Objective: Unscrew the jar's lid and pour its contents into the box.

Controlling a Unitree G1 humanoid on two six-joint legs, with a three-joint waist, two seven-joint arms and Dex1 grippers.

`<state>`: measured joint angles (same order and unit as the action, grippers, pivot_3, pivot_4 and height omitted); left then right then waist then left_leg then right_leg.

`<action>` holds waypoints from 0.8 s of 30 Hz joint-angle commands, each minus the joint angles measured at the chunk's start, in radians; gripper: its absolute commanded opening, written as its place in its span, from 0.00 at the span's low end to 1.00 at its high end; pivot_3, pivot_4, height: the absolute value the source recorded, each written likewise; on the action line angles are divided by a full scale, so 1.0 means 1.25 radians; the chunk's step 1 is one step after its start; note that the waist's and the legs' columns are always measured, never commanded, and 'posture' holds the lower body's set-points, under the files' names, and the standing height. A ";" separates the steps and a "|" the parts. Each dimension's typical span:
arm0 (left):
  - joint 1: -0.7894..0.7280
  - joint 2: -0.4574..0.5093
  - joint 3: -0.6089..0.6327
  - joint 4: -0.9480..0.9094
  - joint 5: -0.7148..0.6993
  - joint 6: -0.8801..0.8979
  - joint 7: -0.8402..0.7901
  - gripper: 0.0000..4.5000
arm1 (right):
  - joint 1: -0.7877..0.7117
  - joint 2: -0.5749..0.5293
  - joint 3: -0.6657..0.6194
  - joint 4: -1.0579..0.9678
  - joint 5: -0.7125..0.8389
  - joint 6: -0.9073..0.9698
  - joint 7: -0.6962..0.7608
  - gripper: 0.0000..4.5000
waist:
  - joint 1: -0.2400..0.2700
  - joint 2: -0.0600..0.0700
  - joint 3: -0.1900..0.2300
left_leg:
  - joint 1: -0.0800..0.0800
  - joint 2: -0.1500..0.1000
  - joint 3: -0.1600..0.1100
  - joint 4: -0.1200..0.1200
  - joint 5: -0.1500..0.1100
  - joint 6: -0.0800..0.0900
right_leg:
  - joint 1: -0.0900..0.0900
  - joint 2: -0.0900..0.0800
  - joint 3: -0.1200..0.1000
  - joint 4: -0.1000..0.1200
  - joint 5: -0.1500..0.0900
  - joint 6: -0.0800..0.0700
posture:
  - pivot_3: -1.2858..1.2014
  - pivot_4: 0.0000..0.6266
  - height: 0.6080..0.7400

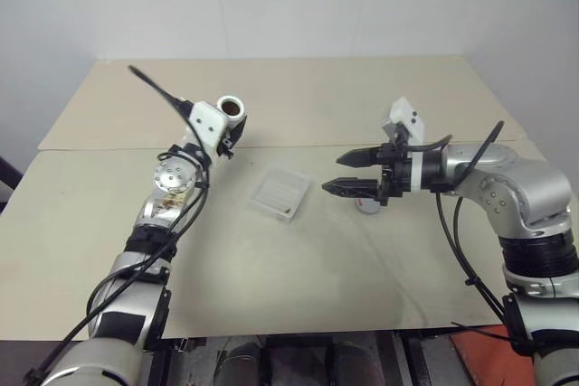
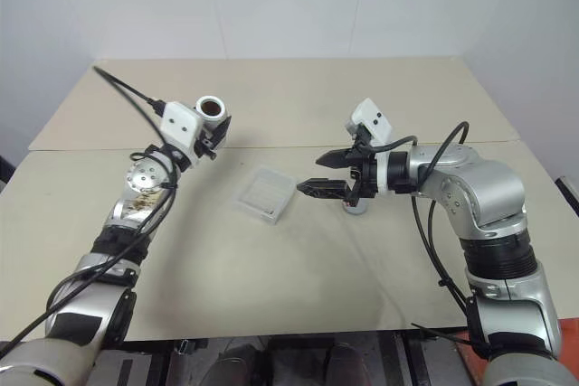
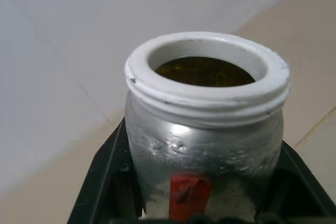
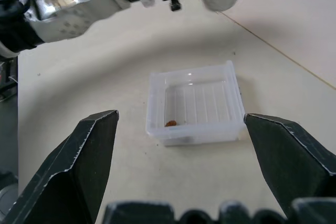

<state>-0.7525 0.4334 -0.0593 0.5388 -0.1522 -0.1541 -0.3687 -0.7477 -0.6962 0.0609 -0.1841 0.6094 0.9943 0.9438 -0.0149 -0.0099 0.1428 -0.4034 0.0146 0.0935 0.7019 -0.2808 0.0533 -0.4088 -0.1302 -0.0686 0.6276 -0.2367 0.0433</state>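
My left gripper (image 1: 230,129) is shut on the jar (image 1: 232,108), holding it up above the table's left half. The jar (image 3: 205,129) is lidless, mouth up, with a white threaded rim, a red mark on its side and brown contents (image 3: 205,72) inside. The box (image 1: 269,211), a shallow clear tray, lies mid-table between the arms, with one small brown piece (image 4: 171,123) in it. My right gripper (image 1: 333,174) hovers open just right of the box, nothing between its fingers (image 4: 79,166). The grey lid (image 1: 366,206) lies on the table beneath the right gripper.
The beige table (image 1: 298,287) has a seam (image 1: 298,145) running across it behind the box. A white wall stands behind the far edge. Black cables (image 1: 158,88) loop off both arms.
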 commanded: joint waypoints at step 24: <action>0.282 -0.040 0.119 -0.302 -0.029 0.184 -0.014 0.99 | 0.040 -0.005 -0.050 -0.062 0.023 -0.023 -0.006 1.00 | 0.011 0.000 0.000 | 0.003 0.000 -0.002 -0.002 0.000 0.000 | 0.003 0.000 0.001 -0.001 0.000 -0.001 | 0.52 0.24 1.00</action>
<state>-0.4178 0.3621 0.0662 0.2376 -0.1892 0.0621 -0.3752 -0.6974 -0.6960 0.0344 -0.2253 0.6137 0.9838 0.9391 -0.0007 -0.0100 0.1428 -0.3994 0.0149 0.0914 0.6996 -0.2812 0.0536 -0.4045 -0.1303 -0.0678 0.6259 -0.2362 0.0425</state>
